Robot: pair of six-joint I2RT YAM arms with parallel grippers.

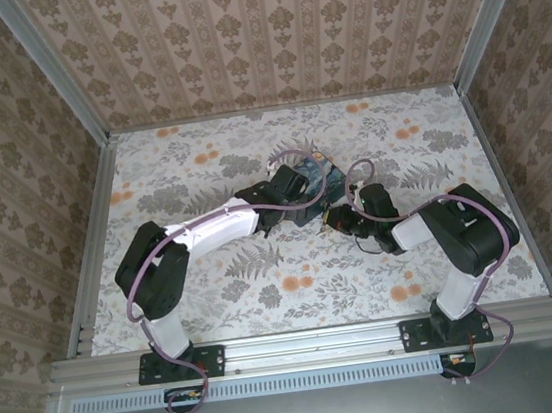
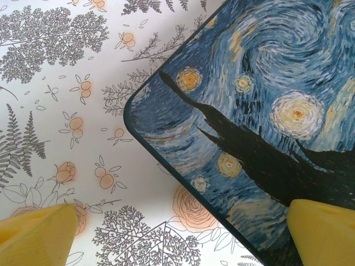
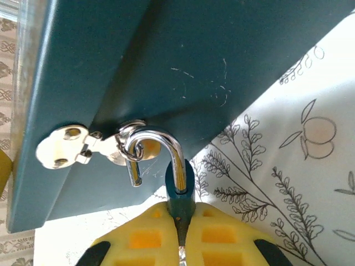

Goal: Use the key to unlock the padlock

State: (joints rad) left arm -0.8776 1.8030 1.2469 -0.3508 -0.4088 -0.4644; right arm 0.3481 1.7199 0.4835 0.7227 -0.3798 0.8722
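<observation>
The starry-print box (image 2: 266,111) is lying under the left gripper (image 2: 183,235), whose fingers are spreading wide. At the box's plain side, the right gripper (image 3: 181,217) is pinching the tiny dark blue-grey padlock (image 3: 178,180) — long axis pointing away from the pads — with its silvery shackle (image 3: 166,138) hooking the hasp (image 3: 83,147).

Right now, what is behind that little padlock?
The blue box and its silver hasp, hooked by the shackle. The padlock itself is partly hidden between the fingers.

Left arm (image 1: 208,230) and right arm (image 1: 445,231) bent inward, left claw (image 2: 177,235) spread wide, right claw (image 3: 180,235) clamped tight
</observation>
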